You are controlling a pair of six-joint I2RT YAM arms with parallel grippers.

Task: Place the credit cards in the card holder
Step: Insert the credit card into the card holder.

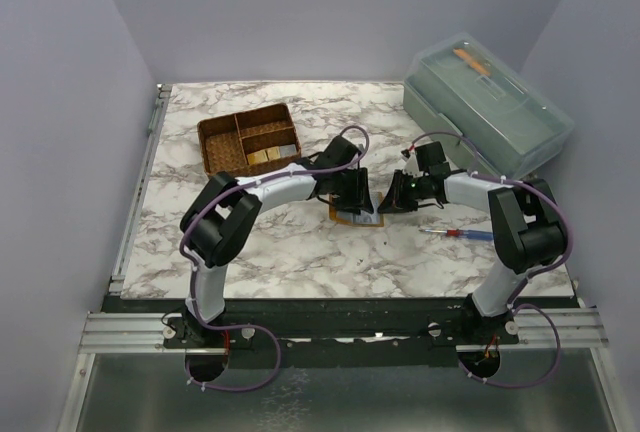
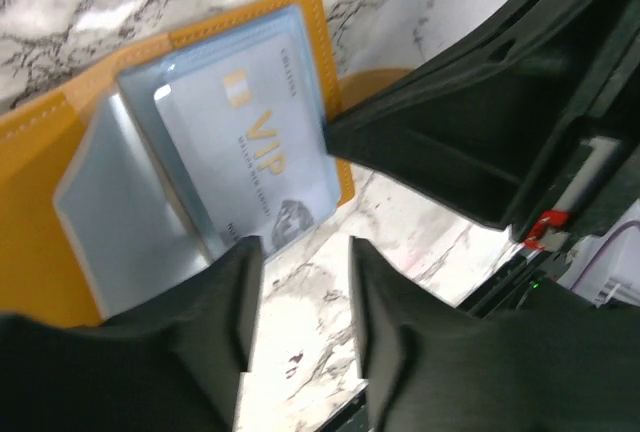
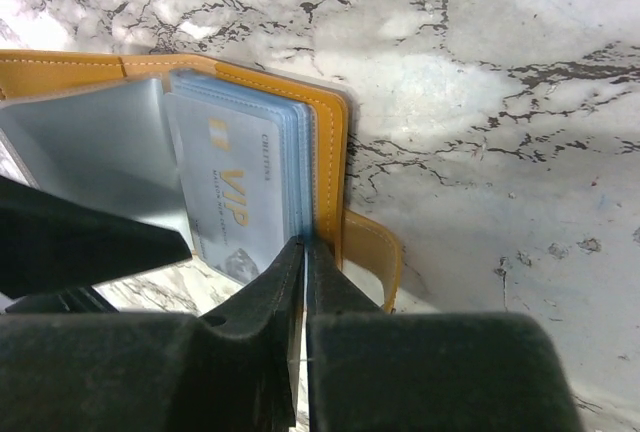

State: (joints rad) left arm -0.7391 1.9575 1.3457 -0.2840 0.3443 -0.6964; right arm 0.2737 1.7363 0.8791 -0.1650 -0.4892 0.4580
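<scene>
The orange-tan card holder [image 1: 357, 218] lies open on the marble between both grippers. Its clear sleeves are fanned up [image 2: 120, 202]. A pale blue credit card [image 2: 255, 157] marked VIP sits in the front sleeve, its lower corner sticking out over the marble. My left gripper [image 2: 305, 247] is open just below that corner, with only marble between its fingers. My right gripper [image 3: 303, 244] is shut on the thin edge of the sleeves, by the card holder's stitched orange border [image 3: 330, 122]. The same card [image 3: 235, 202] shows left of the right gripper's tips.
A brown woven divided basket [image 1: 250, 139] stands at the back left with a few yellowish and grey cards [image 1: 272, 154] in it. A grey-green lidded box [image 1: 490, 102] fills the back right. A red and blue screwdriver [image 1: 460, 234] lies by the right arm.
</scene>
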